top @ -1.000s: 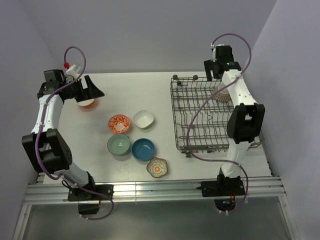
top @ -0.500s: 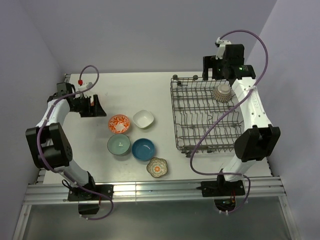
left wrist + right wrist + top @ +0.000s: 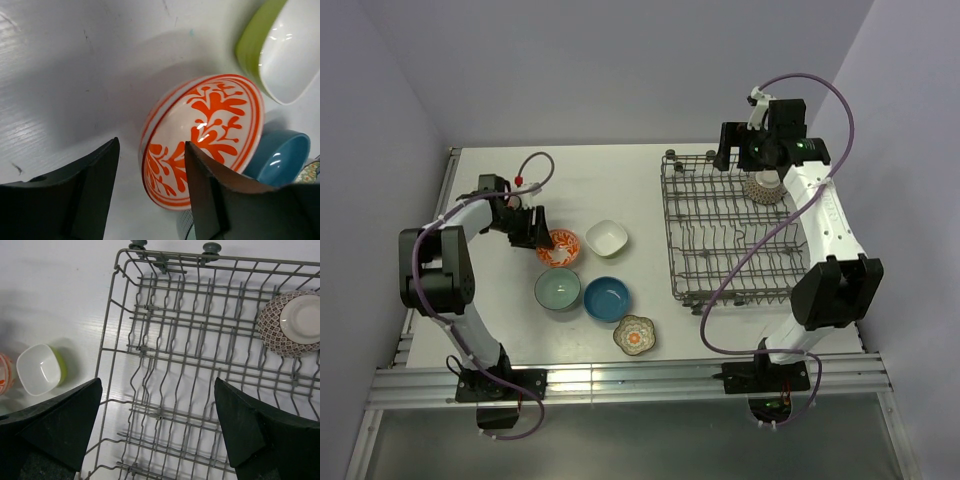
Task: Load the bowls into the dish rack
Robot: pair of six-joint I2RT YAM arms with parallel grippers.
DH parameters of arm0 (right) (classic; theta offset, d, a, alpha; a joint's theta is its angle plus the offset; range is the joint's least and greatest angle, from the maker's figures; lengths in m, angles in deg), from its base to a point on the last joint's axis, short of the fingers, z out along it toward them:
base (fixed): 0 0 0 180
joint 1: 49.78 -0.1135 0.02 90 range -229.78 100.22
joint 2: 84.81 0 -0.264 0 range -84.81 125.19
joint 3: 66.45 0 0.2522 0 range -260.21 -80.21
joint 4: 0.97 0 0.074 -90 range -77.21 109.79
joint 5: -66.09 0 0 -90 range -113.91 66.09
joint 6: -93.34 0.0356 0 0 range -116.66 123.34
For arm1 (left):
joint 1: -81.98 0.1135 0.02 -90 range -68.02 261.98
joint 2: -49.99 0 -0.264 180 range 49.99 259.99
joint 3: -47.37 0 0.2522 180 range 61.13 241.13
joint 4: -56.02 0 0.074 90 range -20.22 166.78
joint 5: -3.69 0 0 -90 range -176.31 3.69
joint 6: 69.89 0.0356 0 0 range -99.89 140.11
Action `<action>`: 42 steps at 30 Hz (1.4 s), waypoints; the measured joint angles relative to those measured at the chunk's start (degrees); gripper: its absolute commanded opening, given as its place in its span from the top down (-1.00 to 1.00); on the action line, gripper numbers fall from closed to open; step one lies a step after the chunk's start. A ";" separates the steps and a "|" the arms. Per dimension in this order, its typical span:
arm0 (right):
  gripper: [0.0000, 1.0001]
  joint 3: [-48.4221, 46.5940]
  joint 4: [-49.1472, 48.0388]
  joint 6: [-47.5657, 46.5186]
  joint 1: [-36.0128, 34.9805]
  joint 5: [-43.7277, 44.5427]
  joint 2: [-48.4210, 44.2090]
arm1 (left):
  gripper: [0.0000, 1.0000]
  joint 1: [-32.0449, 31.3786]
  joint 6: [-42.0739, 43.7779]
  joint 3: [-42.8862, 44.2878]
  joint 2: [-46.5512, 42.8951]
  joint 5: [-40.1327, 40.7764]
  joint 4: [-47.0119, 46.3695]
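Left gripper (image 3: 150, 165) stood released, jaws spread; orange-white bowl (image 3: 205, 135) lay just ahead, near rim between its fingers (image 3: 85, 190); right gripper (image 3: 157, 415), likewise spread, hung well apart over dish rack (image 3: 720, 240).

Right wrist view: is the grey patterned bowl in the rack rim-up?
No, the grey patterned bowl rests in the dish rack with its white base facing the camera.

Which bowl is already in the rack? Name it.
The grey patterned bowl, in the dish rack's far right corner; the other five sit on the table.

White table (image 3: 580, 175); plain lilac walls (image 3: 620, 70) on three sides
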 measured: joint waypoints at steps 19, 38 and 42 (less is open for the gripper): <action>-1.00 1.31 -0.22 2.80 0.00 -2.34 -2.99 | 0.99 -4.07 -6.43 6.19 6.95 5.57 0.92; -1.00 6.43 -18.27 23.76 -0.57 -21.99 -7.30 | 0.99 -0.70 -42.16 6.49 -7.02 -21.53 -36.15; -1.00 11.63 -25.55 30.84 -3.69 -22.60 -8.61 | 0.99 -5.14 -55.17 3.06 -6.73 -23.12 -53.92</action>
